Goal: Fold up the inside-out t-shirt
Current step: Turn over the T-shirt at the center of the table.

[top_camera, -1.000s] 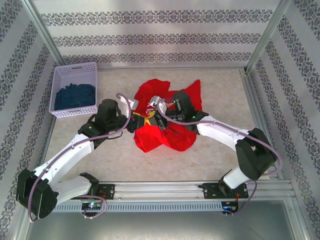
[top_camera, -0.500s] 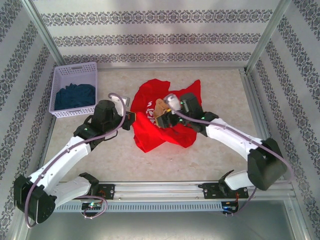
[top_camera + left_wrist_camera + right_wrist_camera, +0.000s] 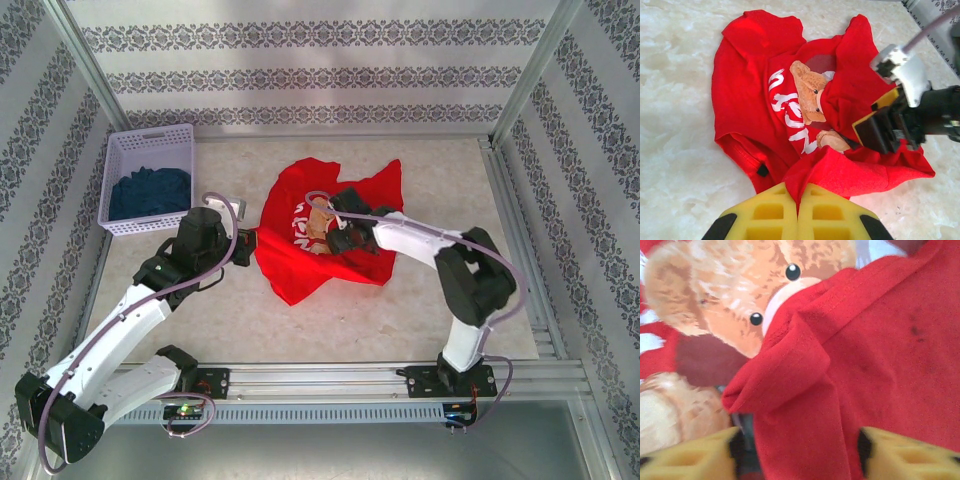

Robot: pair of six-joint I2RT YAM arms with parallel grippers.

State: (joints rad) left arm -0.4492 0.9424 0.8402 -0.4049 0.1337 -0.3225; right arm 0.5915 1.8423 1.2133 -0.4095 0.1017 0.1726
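Observation:
The inside-out t-shirt (image 3: 290, 268) lies crumpled on the table's middle, bright red, with a bear picture (image 3: 318, 222) and white letters showing in its opened part. My left gripper (image 3: 250, 247) is at the shirt's left edge. Its yellow fingers (image 3: 771, 210) are shut on a pinched red fold of the t-shirt (image 3: 745, 85). My right gripper (image 3: 327, 233) sits low over the shirt's centre beside the bear. In the right wrist view its jaws (image 3: 797, 450) stand open, with a loose red fold (image 3: 790, 390) between the two yellow fingertips (image 3: 900, 452).
A white basket (image 3: 150, 136) holding dark blue cloth (image 3: 150, 192) stands at the table's back left. Bare marbled tabletop (image 3: 330, 320) surrounds the shirt. Metal frame posts and patterned walls close in the sides and back.
My left gripper closed on the shirt's edge and drew it left. My right gripper let go, opened and settled onto the shirt's centre. The shirt spread, baring the graphic.

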